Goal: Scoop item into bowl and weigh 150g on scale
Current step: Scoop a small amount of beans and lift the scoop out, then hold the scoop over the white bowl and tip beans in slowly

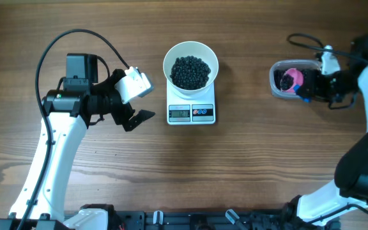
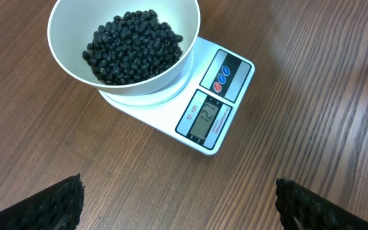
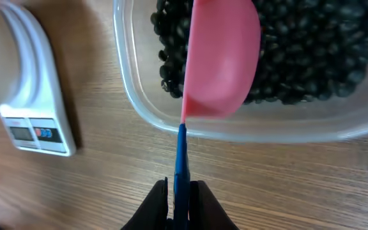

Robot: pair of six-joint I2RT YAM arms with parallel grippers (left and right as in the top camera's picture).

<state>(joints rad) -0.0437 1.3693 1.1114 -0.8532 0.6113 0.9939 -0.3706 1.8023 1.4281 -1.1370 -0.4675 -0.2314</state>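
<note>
The white bowl (image 2: 62, 57) sits on top of the little white scale (image 2: 152, 115), in the middle of the wooden table (image 1: 184, 172). There is a pile of small black beans (image 2: 133, 45) in the bowl, down at the bottom. The scale's little screen is lit with numbers, but they are too small to read for sure.

The left gripper (image 2: 181, 211) hangs over the table just beside the scale. Its jaws are spread as wide as they go, and there is nothing in them.

Far off to the right is a clear plastic tub (image 3: 139, 108) with lots more beans in it. The right gripper (image 3: 181, 204) is squeezed tight on the thin blue handle of a scoop (image 3: 222, 57) — the pink cup end of it is inside the tub, turned up on its side above the beans. There are beans in the scoop.
</note>
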